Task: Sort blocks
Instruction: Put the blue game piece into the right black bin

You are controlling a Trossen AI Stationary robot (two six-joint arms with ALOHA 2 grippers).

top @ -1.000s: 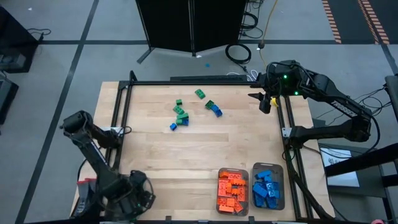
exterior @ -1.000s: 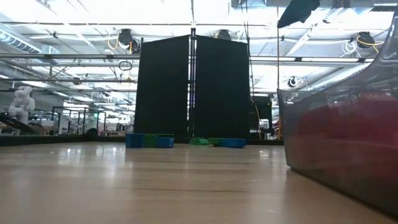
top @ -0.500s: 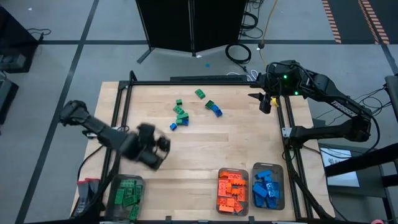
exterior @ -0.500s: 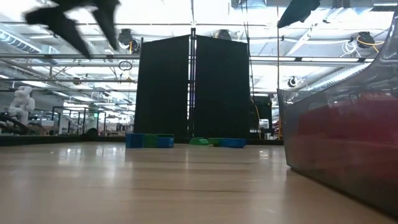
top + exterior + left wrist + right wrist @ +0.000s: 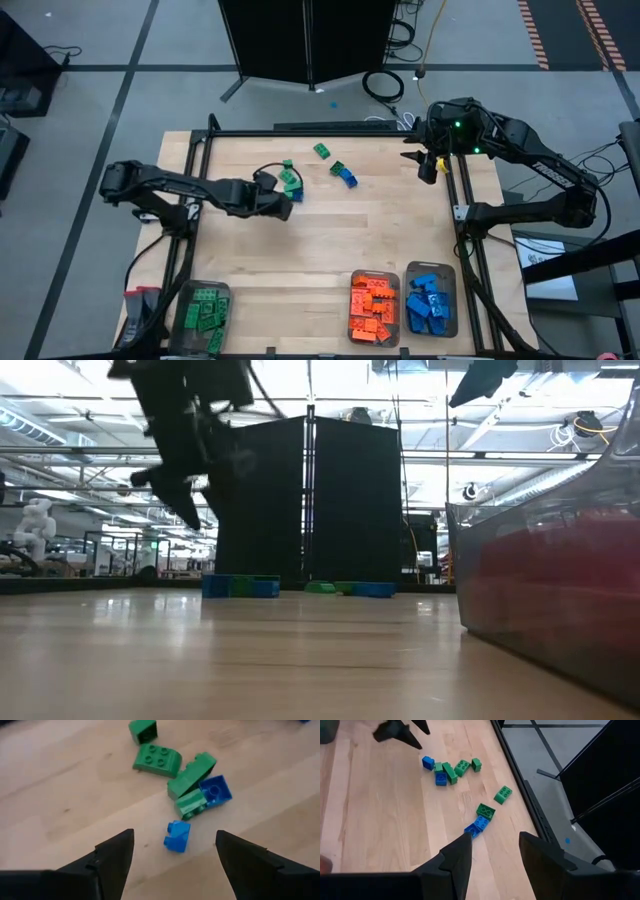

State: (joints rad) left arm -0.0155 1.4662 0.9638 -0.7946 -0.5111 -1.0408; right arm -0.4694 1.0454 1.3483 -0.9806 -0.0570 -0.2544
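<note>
A small blue studded plastic brick (image 5: 177, 836) lies on the wooden table (image 5: 330, 240), just ahead of the left gripper (image 5: 172, 851), centred between its widely spread fingers, beside a green-and-blue brick cluster (image 5: 192, 790). The right gripper (image 5: 425, 160), part-open and empty, hovers well apart.

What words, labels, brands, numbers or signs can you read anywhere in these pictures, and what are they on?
None can be read. The blocks show only plain studs, the trays carry no label, and neither the left gripper nor the right gripper shows any marking. The room behind the table in the low view shows no legible sign.
</note>
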